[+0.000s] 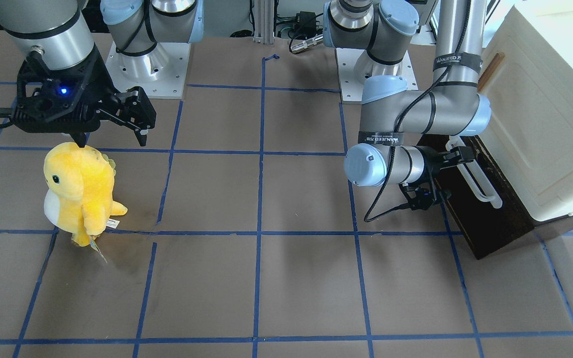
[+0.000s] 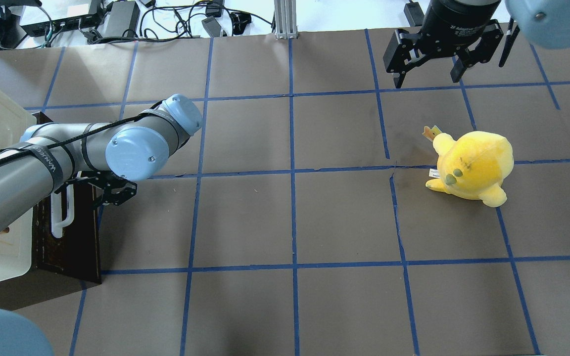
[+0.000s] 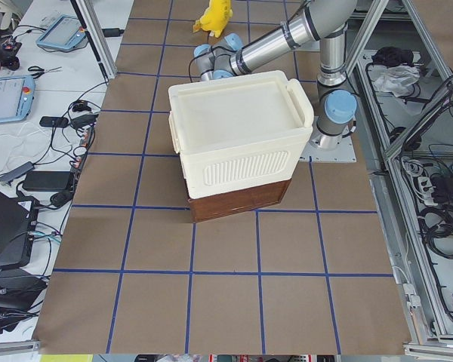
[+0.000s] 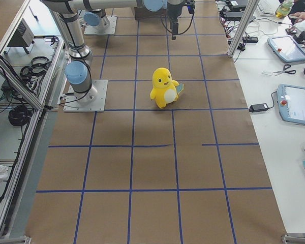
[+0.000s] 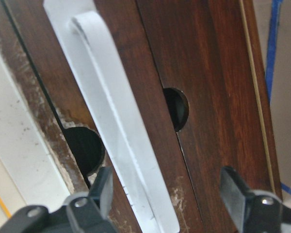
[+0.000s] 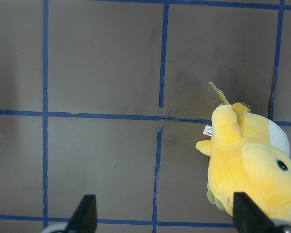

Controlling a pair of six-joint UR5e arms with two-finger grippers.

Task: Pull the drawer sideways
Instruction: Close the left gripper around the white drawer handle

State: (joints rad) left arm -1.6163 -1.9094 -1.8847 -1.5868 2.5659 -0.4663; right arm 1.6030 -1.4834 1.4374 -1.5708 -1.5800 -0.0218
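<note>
The dark brown drawer [image 1: 485, 223] sits under the cream-white cabinet [image 1: 550, 114] at the table's end on my left side. Its long white bar handle [image 1: 480, 186] runs along the drawer front. My left gripper [image 5: 167, 199] is open, with one finger on each side of the handle [image 5: 121, 131], close to the drawer front [image 5: 208, 73]. In the front-facing view the left gripper [image 1: 458, 158] is at the handle's far end. My right gripper [image 2: 427, 79] is open and empty, hanging above the table far from the drawer [image 2: 72, 242].
A yellow plush toy [image 2: 473, 165] stands on the table on my right side, just in front of the right gripper; it also shows in the right wrist view [image 6: 252, 165]. Blue tape lines grid the brown table. Cables and boxes lie beyond the far edge.
</note>
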